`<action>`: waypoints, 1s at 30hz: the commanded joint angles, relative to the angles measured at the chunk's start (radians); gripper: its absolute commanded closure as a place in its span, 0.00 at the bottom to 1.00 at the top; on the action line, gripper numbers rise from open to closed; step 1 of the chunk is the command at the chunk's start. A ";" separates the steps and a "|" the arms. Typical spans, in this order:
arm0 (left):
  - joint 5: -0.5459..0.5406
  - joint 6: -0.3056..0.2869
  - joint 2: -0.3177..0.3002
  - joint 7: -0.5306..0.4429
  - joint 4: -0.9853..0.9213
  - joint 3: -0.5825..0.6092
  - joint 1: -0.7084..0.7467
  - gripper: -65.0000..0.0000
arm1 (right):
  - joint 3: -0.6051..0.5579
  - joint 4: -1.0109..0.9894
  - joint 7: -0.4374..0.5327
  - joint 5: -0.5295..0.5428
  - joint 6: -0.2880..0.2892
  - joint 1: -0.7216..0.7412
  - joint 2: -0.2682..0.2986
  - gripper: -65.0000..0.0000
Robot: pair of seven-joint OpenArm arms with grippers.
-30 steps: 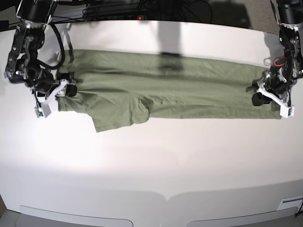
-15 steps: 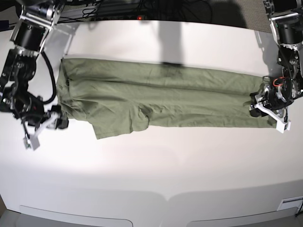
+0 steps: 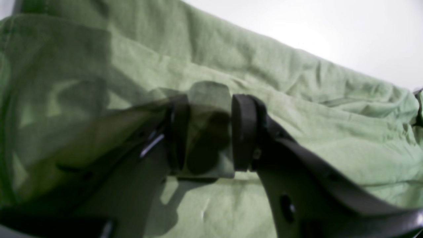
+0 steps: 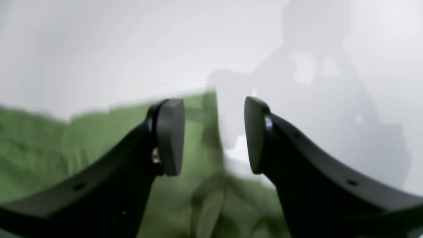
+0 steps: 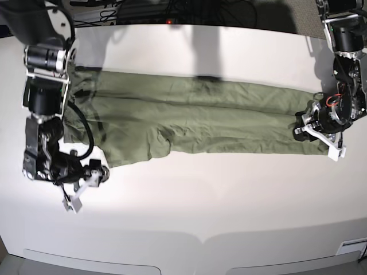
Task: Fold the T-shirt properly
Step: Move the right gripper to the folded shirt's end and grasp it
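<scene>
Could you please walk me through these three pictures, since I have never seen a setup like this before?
It is a two-armed robot at a white table. The base view looks down from overhead; the other two come from cameras on each wrist, looking past the gripper's black fingers. A green T-shirt lies stretched out in a long band. The left gripper is part open over the cloth at one end. The right gripper is open and empty, off the shirt's other end above the bare table.

No writing, brand, number or sign can be read anywhere. The wrinkled sage-green cotton T-shirt [image 5: 195, 117] shows plain cloth only, though both wrist views are perhaps too blurred to reveal small print.
</scene>
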 commanded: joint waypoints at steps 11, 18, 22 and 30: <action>0.019 -0.005 -0.003 0.041 0.003 0.003 0.000 0.66 | -0.010 -0.204 0.008 -0.023 -0.016 0.108 0.005 0.55; 0.019 -0.006 -0.003 0.041 0.003 0.003 0.000 0.66 | -0.010 -0.208 -0.002 -0.014 -0.013 0.107 -0.018 0.55; 0.019 -0.006 -0.003 0.051 0.003 0.003 0.000 0.66 | -0.010 -0.240 0.003 -0.014 -0.011 0.108 -0.034 0.55; 0.019 -0.009 -0.003 0.052 0.003 0.003 0.000 0.66 | -0.010 -0.249 -0.079 -0.018 -0.011 0.108 -0.033 0.73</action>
